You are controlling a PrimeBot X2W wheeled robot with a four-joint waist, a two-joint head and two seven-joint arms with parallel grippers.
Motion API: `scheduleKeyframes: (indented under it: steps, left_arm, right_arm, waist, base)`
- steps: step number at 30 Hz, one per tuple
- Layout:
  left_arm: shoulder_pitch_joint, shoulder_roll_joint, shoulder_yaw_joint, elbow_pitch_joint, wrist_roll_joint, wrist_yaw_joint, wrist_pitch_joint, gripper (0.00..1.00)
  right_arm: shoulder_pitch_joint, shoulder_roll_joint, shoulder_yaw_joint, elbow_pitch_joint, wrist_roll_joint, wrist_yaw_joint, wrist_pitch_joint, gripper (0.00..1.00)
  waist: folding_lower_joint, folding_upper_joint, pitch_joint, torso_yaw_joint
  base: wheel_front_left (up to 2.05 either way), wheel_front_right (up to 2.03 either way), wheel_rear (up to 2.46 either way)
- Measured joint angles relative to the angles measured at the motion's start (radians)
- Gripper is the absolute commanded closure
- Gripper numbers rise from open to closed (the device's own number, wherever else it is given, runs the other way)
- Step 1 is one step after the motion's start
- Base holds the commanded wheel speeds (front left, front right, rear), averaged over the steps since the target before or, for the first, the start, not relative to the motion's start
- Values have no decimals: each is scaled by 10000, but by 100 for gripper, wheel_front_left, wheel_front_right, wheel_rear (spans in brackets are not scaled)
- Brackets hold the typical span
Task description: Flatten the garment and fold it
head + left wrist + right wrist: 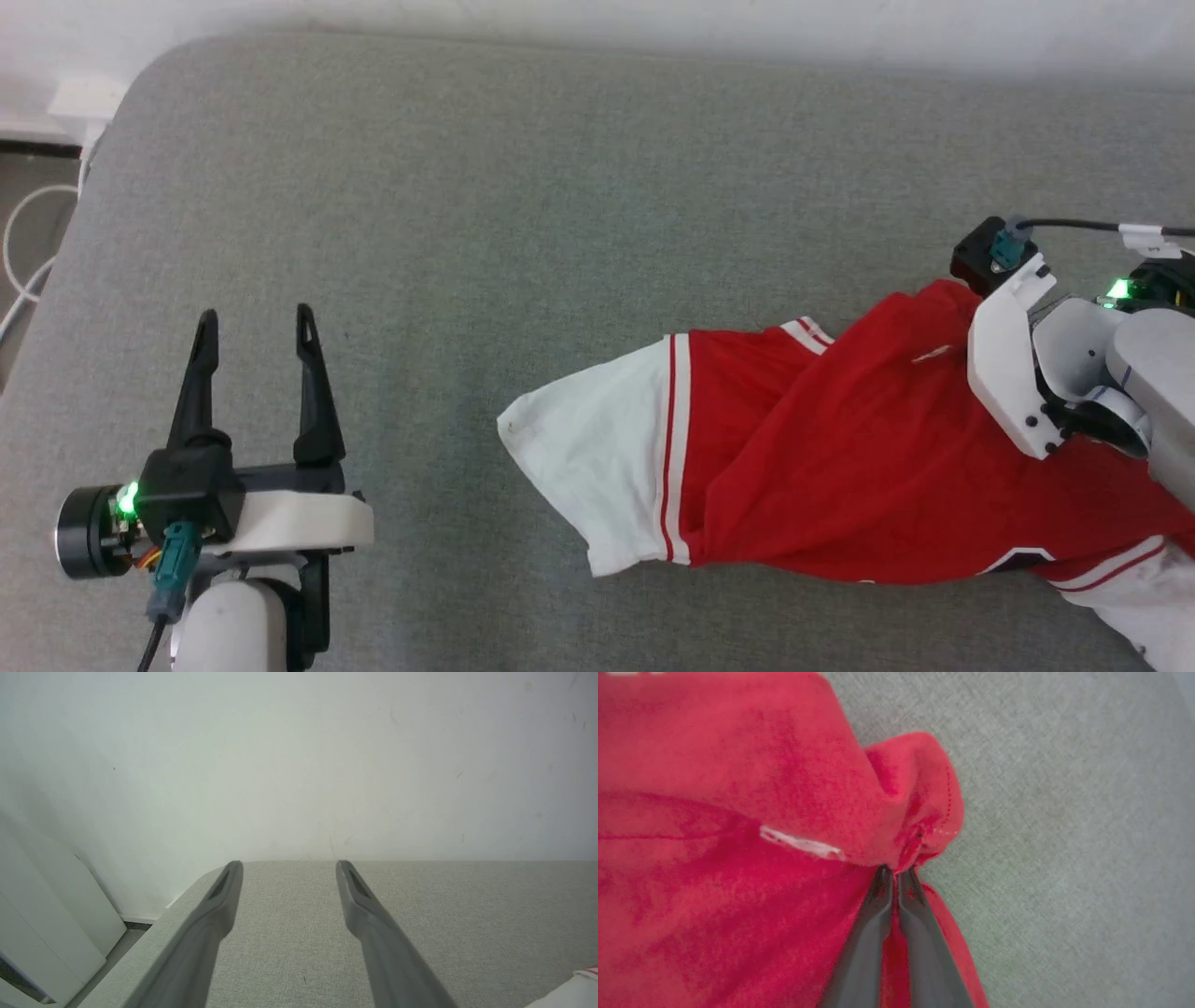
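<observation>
Early stage. The garment (840, 457) is shown bunched at the right of the grey upholstered surface (523, 187), a red edge pinched in the right pincer (895, 873). The left pincer (257, 314) is held wide and empty. Flattening and folding are judged outstanding.

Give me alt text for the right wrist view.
The right claw, shut, pinches a bunched fold of the red garment at its stitched edge. A small white tag sits on the cloth at left. The grey padded surface lies at right.
</observation>
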Motion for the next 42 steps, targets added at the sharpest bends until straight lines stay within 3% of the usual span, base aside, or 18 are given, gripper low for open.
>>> scheduleKeyframes:
  steps: [6, 12, 17, 23, 28, 34, 35, 36, 42]
  left_arm:
    - [318, 17, 48, 6, 0, 86, 0, 0]
    - [393, 12, -111, -69, 0, 88, 0, 0]
    - [299, -10, -353, -163, -69, 88, 0, 0]
    - [-192, -75, -612, -176, -244, 123, 0, 0]
    - [-468, -104, -685, -109, -372, 167, 0, 0]
    - [-521, -138, -673, 6, -428, 184, 0, 0]
    - [-520, -138, -652, 40, -428, 188, 0, 0]
    - [-520, -140, -629, 79, -426, 190, 0, 0]
    - [-455, -69, -418, 293, -336, 165, 0, 0]
  right_arm:
    - [-359, -186, 291, -257, 42, 2, -1714, 100]
    - [-1733, -222, 245, -391, -397, 2, -2508, 100]
    - [-2798, 794, 378, 222, -813, 2, -2502, 100]
    - [-3351, 2008, 761, 2199, -970, 4, -2146, 100]
    - [-3189, 2443, 1026, 3488, -713, 2, -1797, 100]
    - [-2819, 2600, 1200, 3977, -439, -35, -1540, 100]
    - [-2823, 2610, 1204, 3983, -426, -46, -1601, 62]
    - [-2817, 2615, 1216, 3985, -414, -59, -1783, 0]
    - [-2699, 2732, 1308, 3860, -171, -38, -3430, 0]
  waist:
    - [1, 0, -470, -250]
    - [-1, 0, -777, -304]
    - [0, 0, -579, -157]
    - [1, 0, 54, 206]
    - [2, 0, 641, 638]
    - [-1, 0, 1082, 1025]
    - [1, 0, 1094, 1034]
    - [1, 0, 1085, 1029]
    - [1, 0, 778, 855]
  base:
    - [0, 0, 0]
    - [0, 0, 0]
    - [0, 0, 0]
    - [0, 0, 0]
    - [0, 0, 0]
    - [0, 0, 0]
    - [0, 0, 0]
    - [0, 0, 0]
    - [0, 0, 0]
